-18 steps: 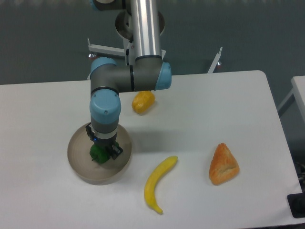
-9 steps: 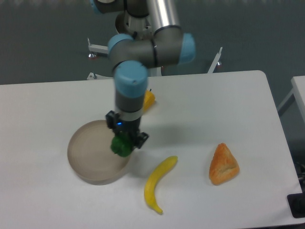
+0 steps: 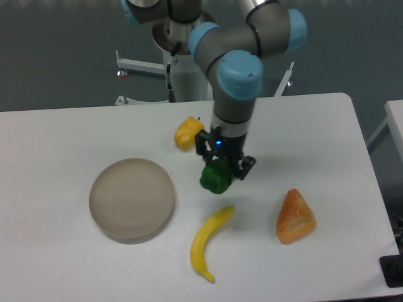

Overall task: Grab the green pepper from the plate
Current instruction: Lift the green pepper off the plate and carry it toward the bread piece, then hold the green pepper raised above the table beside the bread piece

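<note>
The green pepper point(image 3: 215, 178) is small, glossy and dark green. My gripper point(image 3: 220, 168) is shut on it and holds it in the air above the white table, right of the plate and above the banana's upper end. The plate point(image 3: 131, 199), a round beige-grey dish with a raised rim, sits at the left of the table with nothing in it.
A yellow-orange pepper point(image 3: 187, 133) lies on the table just left of my arm. A yellow banana point(image 3: 208, 241) lies below the gripper. An orange triangular pastry point(image 3: 295, 217) lies at the right. The arm's base and a metal stand are at the table's back edge.
My gripper has lifted the green pepper out of the plate and carried it to the right, past the plate's rim. The plate is now bare.
</note>
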`<action>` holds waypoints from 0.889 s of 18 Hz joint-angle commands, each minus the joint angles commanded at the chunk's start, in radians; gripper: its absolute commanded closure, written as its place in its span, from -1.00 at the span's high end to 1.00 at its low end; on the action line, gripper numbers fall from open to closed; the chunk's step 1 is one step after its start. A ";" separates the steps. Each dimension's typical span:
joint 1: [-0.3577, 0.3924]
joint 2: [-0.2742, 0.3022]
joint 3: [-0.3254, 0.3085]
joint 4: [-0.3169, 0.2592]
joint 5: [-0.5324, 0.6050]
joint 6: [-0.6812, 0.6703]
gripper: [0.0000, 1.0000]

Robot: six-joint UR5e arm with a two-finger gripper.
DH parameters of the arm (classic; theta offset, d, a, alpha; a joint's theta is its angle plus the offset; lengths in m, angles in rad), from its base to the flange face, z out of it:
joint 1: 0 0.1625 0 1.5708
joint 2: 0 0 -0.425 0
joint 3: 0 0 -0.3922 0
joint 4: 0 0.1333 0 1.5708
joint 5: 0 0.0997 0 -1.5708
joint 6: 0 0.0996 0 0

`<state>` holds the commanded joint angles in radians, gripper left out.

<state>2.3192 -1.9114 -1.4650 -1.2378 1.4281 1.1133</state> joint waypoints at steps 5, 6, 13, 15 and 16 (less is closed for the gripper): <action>0.068 0.014 0.014 -0.088 0.091 0.215 -0.70; 0.069 0.014 0.015 -0.088 0.133 0.245 -0.70; 0.094 0.005 0.029 -0.086 0.153 0.446 -0.67; 0.094 -0.003 0.038 -0.085 0.153 0.483 -0.68; 0.095 -0.011 0.049 -0.088 0.152 0.505 -0.68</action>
<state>2.4145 -1.9220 -1.4160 -1.3253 1.5800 1.6181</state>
